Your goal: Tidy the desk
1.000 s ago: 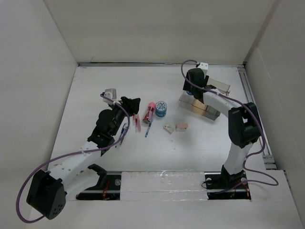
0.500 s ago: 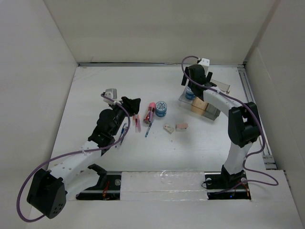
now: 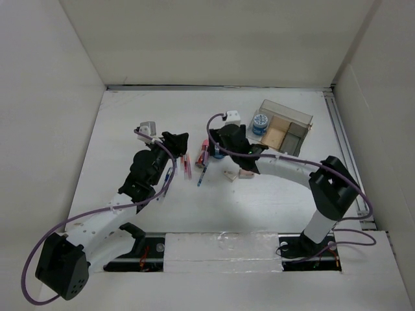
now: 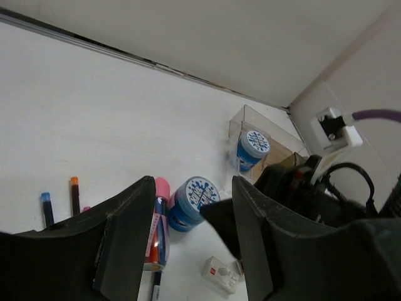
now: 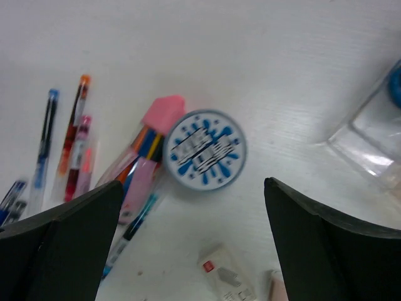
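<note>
The wide matte white desk [image 3: 123,113] fills the floor of the enclosure between the pale walls, and everything loose lies around its middle. I judge it rigid and fixed, so there is nothing on it to take hold of (the handling falls to the clutter it carries). My right arm [image 3: 285,165] reaches toward the centre with its jaws spread wide and empty, hanging over a small round tub with a blue-and-white printed lid [image 5: 206,150]. That tub looks light, hard and smooth-sided, so I would close squarely across its round wall, low down. A matching tub [image 3: 260,123] sits in the clear plastic compartmented box [image 3: 306,120] at the far right. My left arm [image 3: 110,217] holds its jaws apart, empty too, near the scattered thin coloured pens [image 5: 69,141].
</note>
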`<action>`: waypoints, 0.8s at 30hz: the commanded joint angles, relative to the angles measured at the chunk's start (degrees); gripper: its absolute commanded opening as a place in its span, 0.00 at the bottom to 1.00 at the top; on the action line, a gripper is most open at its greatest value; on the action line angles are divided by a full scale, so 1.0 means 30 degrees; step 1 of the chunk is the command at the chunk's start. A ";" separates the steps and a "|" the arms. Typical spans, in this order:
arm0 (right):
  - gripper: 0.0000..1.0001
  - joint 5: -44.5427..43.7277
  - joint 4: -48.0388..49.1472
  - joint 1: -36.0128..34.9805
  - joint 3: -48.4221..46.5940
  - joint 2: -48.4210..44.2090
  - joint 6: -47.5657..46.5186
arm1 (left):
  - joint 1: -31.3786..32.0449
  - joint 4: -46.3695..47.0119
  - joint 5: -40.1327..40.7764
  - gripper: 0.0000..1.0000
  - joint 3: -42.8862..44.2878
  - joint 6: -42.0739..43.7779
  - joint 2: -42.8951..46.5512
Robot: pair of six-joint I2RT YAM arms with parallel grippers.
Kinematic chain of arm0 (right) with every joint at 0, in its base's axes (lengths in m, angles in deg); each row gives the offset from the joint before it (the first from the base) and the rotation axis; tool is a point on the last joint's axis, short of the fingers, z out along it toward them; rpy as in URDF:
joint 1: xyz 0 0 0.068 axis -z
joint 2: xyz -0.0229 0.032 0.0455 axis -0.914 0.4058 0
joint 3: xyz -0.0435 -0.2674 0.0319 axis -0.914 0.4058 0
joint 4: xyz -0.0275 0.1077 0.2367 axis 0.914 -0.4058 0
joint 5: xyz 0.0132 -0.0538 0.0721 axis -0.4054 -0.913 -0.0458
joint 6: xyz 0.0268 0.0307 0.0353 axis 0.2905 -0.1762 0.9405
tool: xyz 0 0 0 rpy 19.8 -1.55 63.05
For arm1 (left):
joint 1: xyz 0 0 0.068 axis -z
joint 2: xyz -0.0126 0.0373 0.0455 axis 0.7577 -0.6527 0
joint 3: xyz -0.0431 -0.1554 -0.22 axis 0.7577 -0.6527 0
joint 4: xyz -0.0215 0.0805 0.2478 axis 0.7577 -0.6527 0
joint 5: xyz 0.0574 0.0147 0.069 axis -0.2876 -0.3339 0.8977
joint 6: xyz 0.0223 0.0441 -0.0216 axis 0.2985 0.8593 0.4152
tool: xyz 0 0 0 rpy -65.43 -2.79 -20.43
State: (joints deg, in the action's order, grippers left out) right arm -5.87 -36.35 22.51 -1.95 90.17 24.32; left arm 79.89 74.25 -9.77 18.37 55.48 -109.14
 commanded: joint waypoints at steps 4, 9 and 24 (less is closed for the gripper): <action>1.00 -0.0095 -0.0845 -0.0776 -0.0921 0.0699 -0.0157 | -0.0045 0.0761 0.0226 0.48 -0.0058 -0.0222 0.0336; 1.00 -0.0881 -0.2958 -0.0571 -0.3672 0.2985 -0.0362 | -0.0045 0.0672 0.0168 0.48 -0.0057 -0.0164 0.0481; 0.57 -0.0767 -0.2084 0.0247 -0.4264 0.3665 0.0019 | -0.0045 0.0674 -0.0067 0.48 0.0000 -0.0222 0.0365</action>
State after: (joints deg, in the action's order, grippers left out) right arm -7.49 -43.96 22.57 -12.69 103.44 24.19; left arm 79.89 74.21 -9.47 18.28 55.16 -108.88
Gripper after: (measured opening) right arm 0.711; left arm 0.479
